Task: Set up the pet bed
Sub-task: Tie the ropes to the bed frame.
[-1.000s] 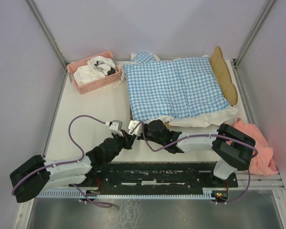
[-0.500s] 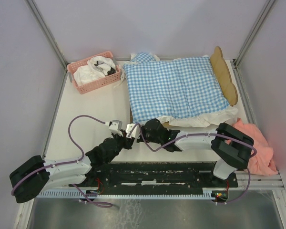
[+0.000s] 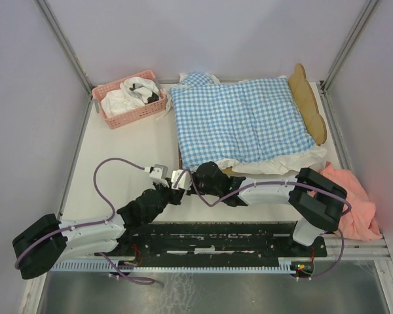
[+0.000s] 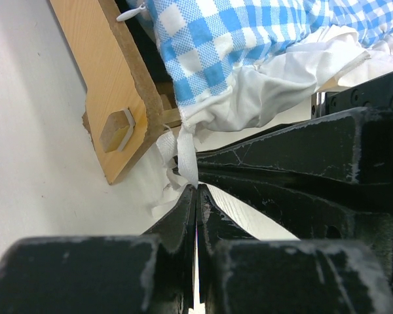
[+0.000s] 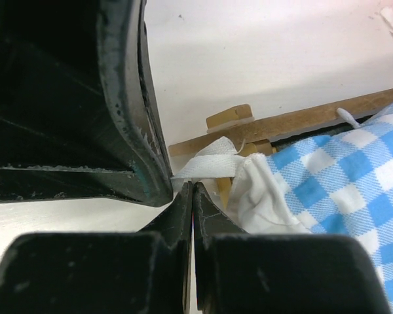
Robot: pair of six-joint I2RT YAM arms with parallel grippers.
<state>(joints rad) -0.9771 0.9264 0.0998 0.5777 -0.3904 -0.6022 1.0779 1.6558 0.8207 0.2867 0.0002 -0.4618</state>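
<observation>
The pet bed (image 3: 309, 104) lies at the back of the table, its wavy wooden headboard to the right. Blue-white gingham bedding (image 3: 239, 118) covers it. Both grippers meet at the bed's near-left corner. In the left wrist view my left gripper (image 4: 196, 188) is shut on a white tie ribbon (image 4: 187, 160) that hangs from the bedding beside the wooden corner (image 4: 108, 85). In the right wrist view my right gripper (image 5: 192, 184) is shut on another white tie ribbon (image 5: 206, 167) at the frame rail (image 5: 295, 121). From above, the left gripper (image 3: 172, 190) and right gripper (image 3: 191, 182) almost touch.
A pink basket (image 3: 128, 98) holding white cloths stands at the back left. A salmon cloth (image 3: 354, 203) lies bunched at the right edge by the right arm's base. Metal frame posts (image 3: 65, 46) bound the table on both sides.
The right wrist has slid a little to the left, closer to the left gripper. The left arm and the bedding look unmoved.
</observation>
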